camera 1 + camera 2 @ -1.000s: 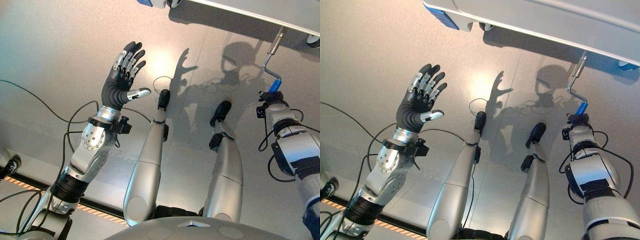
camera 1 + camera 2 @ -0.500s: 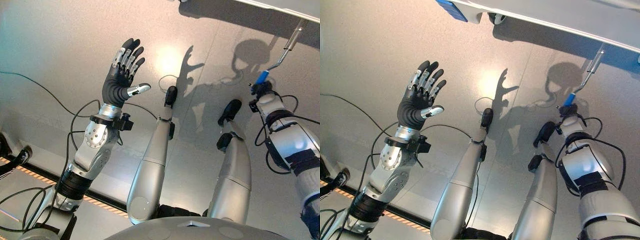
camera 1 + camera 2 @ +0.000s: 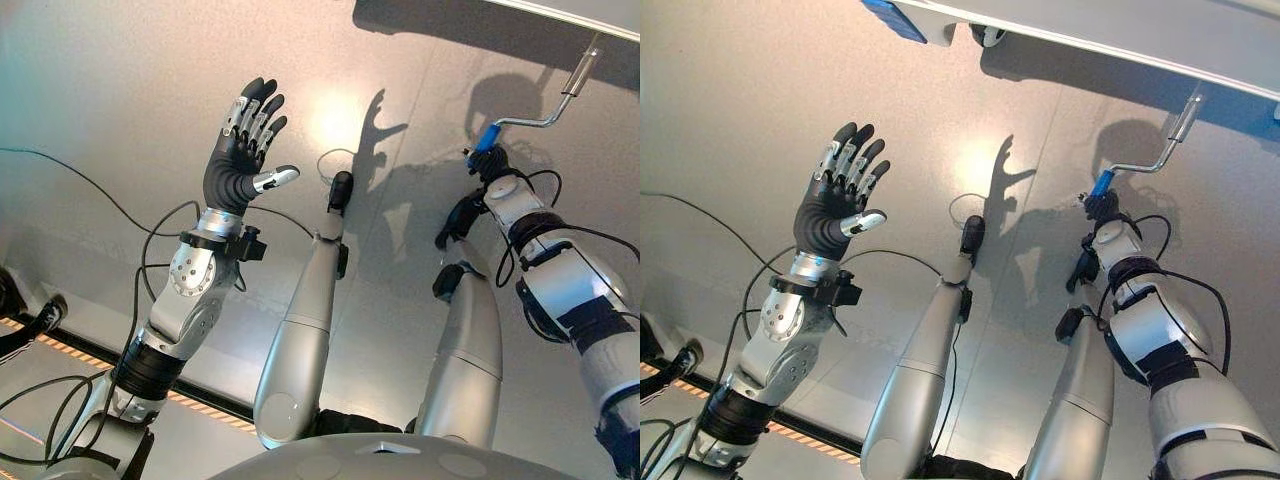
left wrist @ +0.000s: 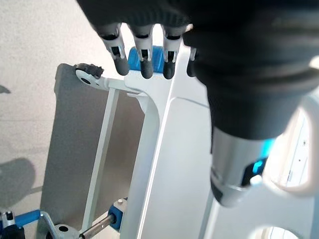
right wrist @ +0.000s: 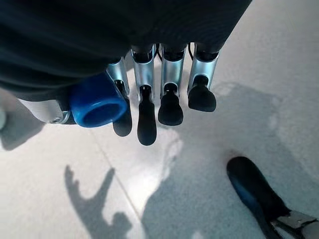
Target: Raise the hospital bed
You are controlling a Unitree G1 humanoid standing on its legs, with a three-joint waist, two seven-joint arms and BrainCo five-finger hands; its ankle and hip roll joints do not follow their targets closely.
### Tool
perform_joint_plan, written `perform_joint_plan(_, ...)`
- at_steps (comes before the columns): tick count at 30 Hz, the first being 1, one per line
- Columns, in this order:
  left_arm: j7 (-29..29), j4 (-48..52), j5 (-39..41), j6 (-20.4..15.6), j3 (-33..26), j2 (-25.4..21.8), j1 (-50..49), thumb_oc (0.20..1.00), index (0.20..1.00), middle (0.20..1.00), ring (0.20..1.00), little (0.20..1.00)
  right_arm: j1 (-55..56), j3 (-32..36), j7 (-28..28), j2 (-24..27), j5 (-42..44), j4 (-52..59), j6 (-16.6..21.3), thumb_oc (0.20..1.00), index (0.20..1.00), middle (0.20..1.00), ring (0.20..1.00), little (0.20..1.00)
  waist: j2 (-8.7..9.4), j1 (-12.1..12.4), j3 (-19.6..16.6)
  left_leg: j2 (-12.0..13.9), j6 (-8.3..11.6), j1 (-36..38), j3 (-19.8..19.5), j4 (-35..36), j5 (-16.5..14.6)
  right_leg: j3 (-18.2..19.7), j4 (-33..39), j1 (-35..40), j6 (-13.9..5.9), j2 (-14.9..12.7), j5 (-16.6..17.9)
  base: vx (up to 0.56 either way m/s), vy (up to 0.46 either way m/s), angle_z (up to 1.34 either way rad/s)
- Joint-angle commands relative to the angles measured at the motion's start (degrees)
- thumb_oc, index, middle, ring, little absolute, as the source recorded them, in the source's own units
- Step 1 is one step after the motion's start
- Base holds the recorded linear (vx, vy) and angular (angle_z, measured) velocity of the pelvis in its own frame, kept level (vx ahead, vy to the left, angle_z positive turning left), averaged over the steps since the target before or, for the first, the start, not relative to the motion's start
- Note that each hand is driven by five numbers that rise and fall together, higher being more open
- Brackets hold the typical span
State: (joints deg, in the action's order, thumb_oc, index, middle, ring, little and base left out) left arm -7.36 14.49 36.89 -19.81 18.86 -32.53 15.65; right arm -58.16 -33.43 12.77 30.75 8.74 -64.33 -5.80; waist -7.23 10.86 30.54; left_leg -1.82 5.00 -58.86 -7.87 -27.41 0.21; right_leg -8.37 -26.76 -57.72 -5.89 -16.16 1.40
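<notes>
The hospital bed's pale frame [image 3: 1090,38] runs along the far edge. A metal crank [image 3: 545,120] hangs from it and ends in a blue handle [image 3: 486,137]. My right hand [image 3: 497,168] is shut on that handle, which sticks out past the curled fingers [image 5: 169,99] as a blue handle end [image 5: 97,107]. The crank arm points leftward from its shaft. My left hand [image 3: 240,160] is raised at the left, open, its fingers spread and holding nothing. In the left wrist view the bed frame [image 4: 164,149] shows past the fingers.
A caster wheel [image 3: 985,35] and a blue corner piece [image 3: 885,10] sit under the bed's left end. Bare grey floor spreads between me and the bed. A black and orange strip [image 3: 190,398] crosses the floor at the lower left.
My right hand has swung the blue handle leftward and a little upward, turning the crank from hanging down to pointing left. The left hand has kept still.
</notes>
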Motion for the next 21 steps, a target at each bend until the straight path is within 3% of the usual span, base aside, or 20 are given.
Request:
perform_joint_plan(1, 0.13, 6.2, -1.19, -4.36, 0.7, -0.07, -1.63, 1.0, 1.0, 1.0, 1.0, 1.0, -3.96, -1.78, -1.1, -12.77, 2.58, 21.62, 14.84, 0.2, 0.2, 0.2, 0.2, 0.2, -3.55, 1.45, -0.75, -3.63, -2.74, -0.77, 2.76, 0.23, -1.07, 3.58, -2.03, 3.05, -3.67, -2.11, -2.39, 0.0, 0.0, 0.0)
perform_joint_plan(9, 0.62, 6.84, -3.13, -4.93, 0.49, -3.62, -6.62, 1.0, 1.0, 1.0, 1.0, 1.0, 19.7, 10.56, 0.67, -4.16, 9.62, 60.48, 24.04, 0.2, 0.2, 0.2, 0.2, 0.2, 0.66, -4.54, -0.75, -1.52, -2.3, 2.27, 4.85, 2.42, -0.35, 5.02, 0.01, 4.12, -3.82, -0.35, -1.56, -0.02, -0.031, -0.13)
perform_joint_plan(13, 1.45, 6.86, -2.96, -4.72, 0.26, -4.04, -7.58, 1.0, 1.0, 1.0, 1.0, 1.0, 24.09, 13.6, 0.29, -3.31, 11.15, 63.43, 25.06, 0.2, 0.2, 0.2, 0.2, 0.2, 1.37, -5.44, -0.75, -0.91, -2.16, 3.67, 5.18, 3.38, -0.14, 5.08, 0.71, 5.02, -3.83, 0.07, -1.44, -0.02, -0.069, -0.1)
perform_joint_plan(14, 2.31, 7.39, -2.87, -4.83, -1.04, -4.83, -8.85, 1.0, 1.0, 1.0, 1.0, 1.0, 27.92, 17.3, 0.91, -1.75, 11.29, 66.37, 26.07, 0.2, 0.2, 0.2, 0.2, 0.2, 2.22, -6.54, -0.75, -0.34, -1.84, 4.94, 5.47, 4.14, 0.12, 5.3, 1.26, 5.73, -3.78, 0.73, -1.28, -0.03, -0.091, -0.07)
perform_joint_plan(21, 4.85, 8.9, -1.65, -4.74, -3.83, -6.12, -12.3, 1.0, 1.0, 1.0, 1.0, 1.0, 35.35, 26.81, 2.4, 0.43, 14.99, 68.05, 28.81, 0.2, 0.2, 0.2, 0.2, 0.2, 4.39, -9.38, -0.75, 1.63, -0.95, 8.75, 6.29, 6.59, 0.95, 5.87, 3.27, 8.05, -3.5, 2.68, -0.95, -0.03, -0.112, -0.11)
